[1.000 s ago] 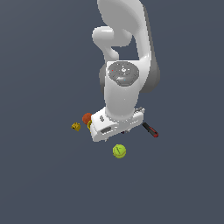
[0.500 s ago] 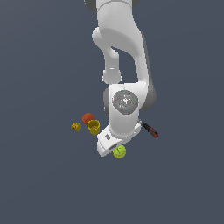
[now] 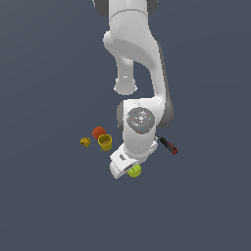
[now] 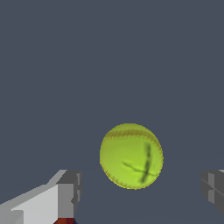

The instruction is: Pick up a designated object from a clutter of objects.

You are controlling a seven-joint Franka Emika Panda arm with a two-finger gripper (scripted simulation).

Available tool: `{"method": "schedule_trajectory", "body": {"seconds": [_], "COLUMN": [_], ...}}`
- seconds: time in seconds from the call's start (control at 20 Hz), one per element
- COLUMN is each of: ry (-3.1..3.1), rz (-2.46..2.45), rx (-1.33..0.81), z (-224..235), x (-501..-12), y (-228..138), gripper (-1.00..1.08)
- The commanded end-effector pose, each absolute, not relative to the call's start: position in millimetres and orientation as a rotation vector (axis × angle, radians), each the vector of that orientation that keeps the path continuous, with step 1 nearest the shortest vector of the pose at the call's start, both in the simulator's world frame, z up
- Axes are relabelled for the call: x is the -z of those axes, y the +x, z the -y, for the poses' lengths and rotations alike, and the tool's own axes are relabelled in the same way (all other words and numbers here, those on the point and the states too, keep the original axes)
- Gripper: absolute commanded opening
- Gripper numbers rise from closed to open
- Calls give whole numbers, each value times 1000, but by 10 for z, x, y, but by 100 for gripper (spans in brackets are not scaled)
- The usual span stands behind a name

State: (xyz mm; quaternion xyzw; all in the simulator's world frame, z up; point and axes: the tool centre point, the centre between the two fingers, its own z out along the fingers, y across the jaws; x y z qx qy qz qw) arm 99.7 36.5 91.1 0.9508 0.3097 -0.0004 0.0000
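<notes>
Lying between spread claw (image 4: 140, 192) fingers, yellow-green ball (image 4: 131, 155)

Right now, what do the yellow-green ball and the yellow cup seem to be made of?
The yellow-green ball looks like matte leather or synthetic hide, going by its thin yellow-brown stitched seams; being a render, that is uncertain. The yellow cup looks like plain hard plastic: uniform colour, open rim, no visible texture. It is too small to be sure.

A flat, dark slate-blue ground (image 3: 44, 206) fills both views — plain, evenly lit.
</notes>
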Motion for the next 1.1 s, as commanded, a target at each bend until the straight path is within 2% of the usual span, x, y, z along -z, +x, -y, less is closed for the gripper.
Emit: {"method": "schedule_trajectory", "body": {"seconds": [0.0, 0.4, 0.65, 0.7, 1.05], "ry": [2987, 2985, 2985, 2985, 2985], "rz": [-974, -979, -980, -980, -980], "rx": [2, 0, 0, 0, 0], "z": [-366, -367, -369, -369, -369], "x": [-862, -478, -414, -414, -414], "y": [995, 987, 1001, 1001, 1001], "gripper": [100, 100, 100, -100, -100]}}
